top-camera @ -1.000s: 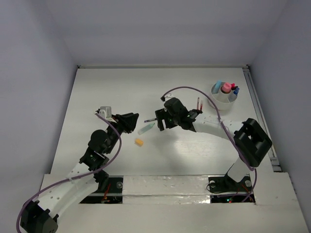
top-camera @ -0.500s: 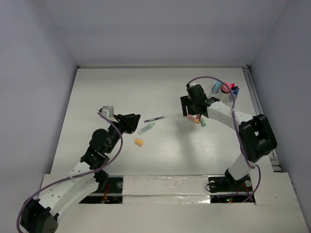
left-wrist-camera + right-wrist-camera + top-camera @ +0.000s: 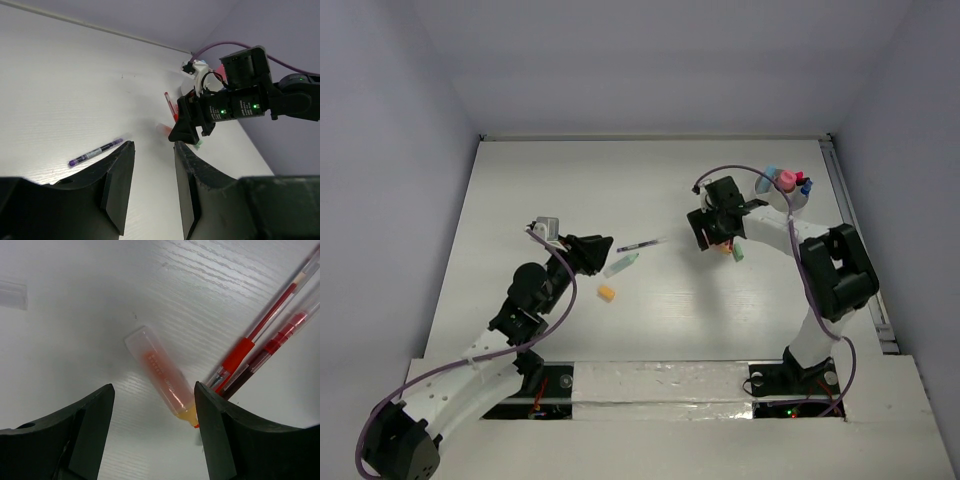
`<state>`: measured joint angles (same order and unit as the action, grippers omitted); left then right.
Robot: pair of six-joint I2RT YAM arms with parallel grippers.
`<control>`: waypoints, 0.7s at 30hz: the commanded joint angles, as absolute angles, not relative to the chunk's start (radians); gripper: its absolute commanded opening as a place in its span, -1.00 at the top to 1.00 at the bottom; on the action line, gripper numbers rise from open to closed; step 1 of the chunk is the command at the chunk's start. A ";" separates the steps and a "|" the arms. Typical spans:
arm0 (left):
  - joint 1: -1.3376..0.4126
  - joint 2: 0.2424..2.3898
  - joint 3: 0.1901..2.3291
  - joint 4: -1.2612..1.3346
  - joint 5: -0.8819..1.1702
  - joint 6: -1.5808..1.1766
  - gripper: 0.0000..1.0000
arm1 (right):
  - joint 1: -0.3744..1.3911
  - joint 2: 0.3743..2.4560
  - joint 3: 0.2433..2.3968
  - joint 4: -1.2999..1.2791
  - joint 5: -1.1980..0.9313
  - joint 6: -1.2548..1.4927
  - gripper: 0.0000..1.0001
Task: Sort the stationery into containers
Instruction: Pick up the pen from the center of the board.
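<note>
Top view: white cup (image 3: 782,195) seen far right, markers stood inside; purple pen (image 3: 642,243), green marker (image 3: 621,264) and yellow piece (image 3: 606,293) seen near left gripper (image 3: 600,252).
Left wrist: jaws narrowly parted, nothing gripped.
Right wrist: right gripper (image 3: 153,390) spread wide, nothing held; orange highlighter (image 3: 162,380) framed between its fingers, red pens (image 3: 260,337) just beside.

- Two red pens (image 3: 248,345), side by side.
- One purple pen (image 3: 640,243).
- One pale-green marker in the middle of the desk (image 3: 540,190), one short green cap nearer its right edge.
- One orange highlighter (image 3: 162,375).
- One small yellow block (image 3: 606,293).
- One white cup (image 3: 798,203) at the far right corner, four coloured tops (image 3: 786,180) showing inside.
</note>
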<state>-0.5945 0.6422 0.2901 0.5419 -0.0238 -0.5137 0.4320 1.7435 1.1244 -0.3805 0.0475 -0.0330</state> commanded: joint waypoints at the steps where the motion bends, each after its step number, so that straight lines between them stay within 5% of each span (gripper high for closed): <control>1: -0.598 0.626 0.299 0.607 -0.006 -0.520 0.32 | 0.413 1.784 1.166 -0.360 0.035 -0.074 -0.41; 9: -0.598 0.617 0.298 0.603 -0.006 -0.518 0.32 | 0.402 1.848 1.192 -0.400 -0.070 -0.068 -0.22; 13: -0.598 0.617 0.298 0.603 -0.005 -0.520 0.32 | 0.402 1.809 1.171 -0.397 -0.159 -0.051 0.34; 21: -0.598 0.660 0.302 0.633 0.054 -0.531 0.26 | 0.411 1.756 1.147 -0.397 -0.173 -0.048 0.95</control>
<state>-0.5945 0.6453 0.2901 0.5560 0.0063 -0.5171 0.4061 1.8023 1.1469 -0.3939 -0.1413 -0.0486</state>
